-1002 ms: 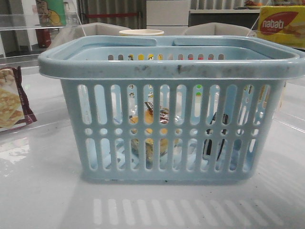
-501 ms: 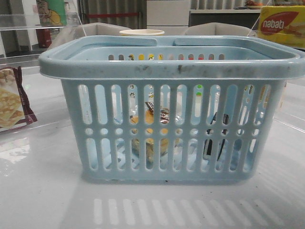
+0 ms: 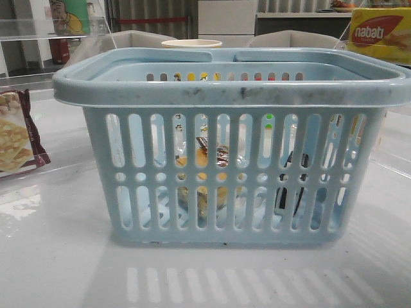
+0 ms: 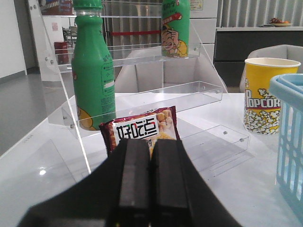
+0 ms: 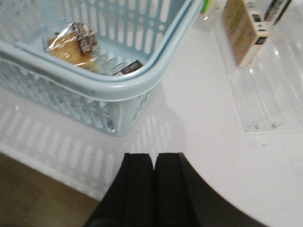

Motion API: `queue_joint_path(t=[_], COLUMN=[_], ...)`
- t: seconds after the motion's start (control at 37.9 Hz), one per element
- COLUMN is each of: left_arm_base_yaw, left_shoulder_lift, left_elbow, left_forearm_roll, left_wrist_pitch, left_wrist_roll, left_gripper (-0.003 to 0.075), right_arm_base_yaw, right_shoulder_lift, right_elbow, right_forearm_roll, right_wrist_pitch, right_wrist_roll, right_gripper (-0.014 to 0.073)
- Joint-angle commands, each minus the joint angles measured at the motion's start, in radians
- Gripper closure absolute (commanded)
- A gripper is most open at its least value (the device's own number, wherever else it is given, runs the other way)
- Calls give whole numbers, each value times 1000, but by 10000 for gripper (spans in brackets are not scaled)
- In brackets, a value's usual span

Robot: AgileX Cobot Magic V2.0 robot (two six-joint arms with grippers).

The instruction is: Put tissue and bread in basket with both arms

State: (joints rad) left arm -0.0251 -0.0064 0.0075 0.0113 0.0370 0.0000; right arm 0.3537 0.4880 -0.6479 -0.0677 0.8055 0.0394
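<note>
The light-blue basket (image 3: pixel 231 90) stands in the middle of the front view. Through its slots I see the bread (image 3: pixel 204 173) inside at the centre and the dark tissue pack (image 3: pixel 289 183) inside to the right. The right wrist view shows the basket's corner (image 5: pixel 142 78) with the bread (image 5: pixel 73 42) and an end of the tissue pack (image 5: pixel 127 69) on its floor. My right gripper (image 5: pixel 153 158) is shut and empty, above the table beside the basket. My left gripper (image 4: pixel 150 146) is shut and empty, facing the cracker packet. Neither gripper shows in the front view.
A maroon-edged cracker packet (image 4: pixel 142 130) leans by a clear acrylic shelf (image 4: pixel 142 71) holding a green bottle (image 4: pixel 92 71). A yellow popcorn cup (image 4: pixel 265 94) stands behind the basket. A yellow nabati box (image 3: pixel 380 32) sits at the back right. A small carton (image 5: pixel 244 30) lies on a clear tray.
</note>
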Motion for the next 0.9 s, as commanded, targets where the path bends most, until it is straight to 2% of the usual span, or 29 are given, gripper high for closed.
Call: queue_joint_path(t=[0.0, 0.21, 0.34, 0.47, 0.66, 0.87], left_arm_base_yaw=[1, 1, 1, 1, 1, 1], left_shoulder_lift=[-16, -16, -16, -16, -16, -16], left_elbow=[-1, -1, -1, -1, -1, -1], left_forearm_roll=[-4, -4, -4, -4, -4, -4], left_wrist_pitch=[-95, -95, -95, -95, -95, -95], left_wrist_roll=[5, 5, 5, 5, 5, 5], left_gripper=[629, 629, 629, 629, 629, 629], right_arm_base_yaw=[-80, -238, -326, -376, -381, -381], right_shoulder_lift=[-89, -279, -384, -458, -519, -516], right_elbow=[73, 356, 482, 574, 680, 677], right_forearm_roll=[-22, -27, -26, -19, -18, -17], right_wrist_pitch=[-194, -519, -648, -727, -873, -863], right_wrist_roll=[-19, -19, -19, -19, -18, -18], right_gripper=[564, 564, 564, 564, 564, 564])
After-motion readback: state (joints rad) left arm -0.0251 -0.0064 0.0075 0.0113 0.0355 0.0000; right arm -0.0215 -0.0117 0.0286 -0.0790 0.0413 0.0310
